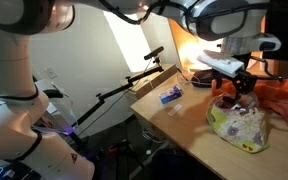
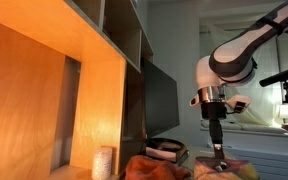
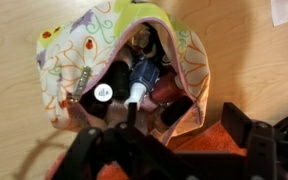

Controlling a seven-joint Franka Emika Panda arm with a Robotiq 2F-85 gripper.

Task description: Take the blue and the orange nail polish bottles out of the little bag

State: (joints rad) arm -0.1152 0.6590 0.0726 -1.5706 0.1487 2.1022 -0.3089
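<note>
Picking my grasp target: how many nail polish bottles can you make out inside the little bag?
At least 5 clearly, in the wrist view: a white-capped bottle at left, a blue-grey bottle in the middle, a reddish-brown bottle at right, and black-capped ones. Others may be hidden deeper.

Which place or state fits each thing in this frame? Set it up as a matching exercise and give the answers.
Things:
1. little bag
2. gripper
3. small blue item
4. orange-red cloth

Places or states:
A. lying alone on the bare tabletop, apart from the bag
B. open at the top, with bottles inside
C. lying right beside the bag
D. just above the bag's mouth

Pairs: 1-B, 2-D, 3-A, 4-C.
</note>
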